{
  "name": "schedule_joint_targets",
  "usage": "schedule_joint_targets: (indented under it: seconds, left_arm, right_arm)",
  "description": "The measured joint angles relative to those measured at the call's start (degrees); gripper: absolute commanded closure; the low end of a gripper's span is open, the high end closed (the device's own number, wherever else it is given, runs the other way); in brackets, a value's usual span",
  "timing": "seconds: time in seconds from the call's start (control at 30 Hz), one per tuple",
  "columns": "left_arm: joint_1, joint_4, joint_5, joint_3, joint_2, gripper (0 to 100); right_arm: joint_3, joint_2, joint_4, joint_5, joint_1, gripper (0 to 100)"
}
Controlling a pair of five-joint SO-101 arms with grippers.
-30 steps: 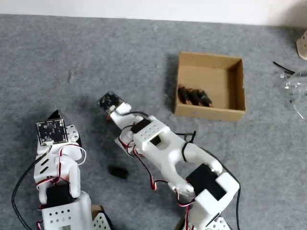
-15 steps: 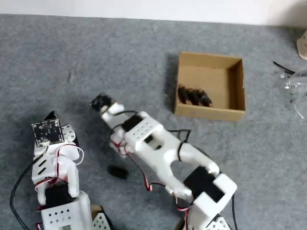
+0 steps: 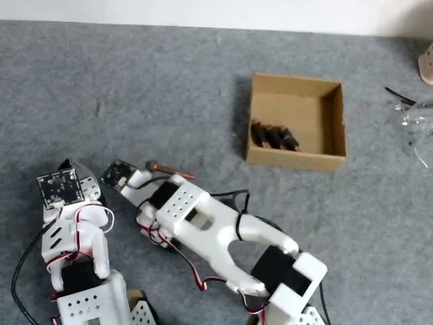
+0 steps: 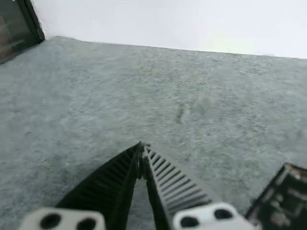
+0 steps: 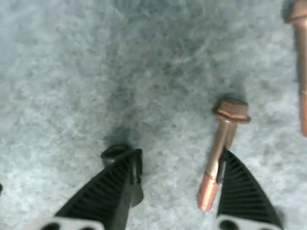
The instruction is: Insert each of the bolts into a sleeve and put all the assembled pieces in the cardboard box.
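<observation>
High view: we've got the brown cardboard box (image 3: 295,160) with dark assembled pieces (image 3: 272,137) inside, and a copper-coloured metal bolt (image 3: 169,168) out on the grey felt table (image 3: 169,81). Left wrist view: the left gripper (image 4: 142,152) is pinched closed on nothing. Right wrist view: the right gripper (image 5: 180,160) gapes open, a hex-head copper bolt (image 5: 224,132) just beside one finger and a short black sleeve (image 5: 113,152) at the other; that bolt looks stiff, light and slick, so we'd pinch it mid-shank.
</observation>
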Motion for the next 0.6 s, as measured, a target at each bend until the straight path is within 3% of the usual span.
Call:
schedule_joint_targets:
  seconds: [0.27, 0.43, 0.6]
  left_arm:
    - [0.0, 0.0, 0.09, 0.0, 0.0, 98]
    - [0.0, -1.58, 0.18, 0.0, -0.09, 98]
    - [0.09, -1.76, 0.09, 0.0, 0.0, 98]
  right_arm:
    - [1.05, -3.34, 0.88, 0.0, -1.32, 77.9]
    - [10.81, -17.67, 0.0, 0.09, -2.73, 77.9]
    - [24.79, -30.77, -7.56, 0.18, -5.54, 77.9]
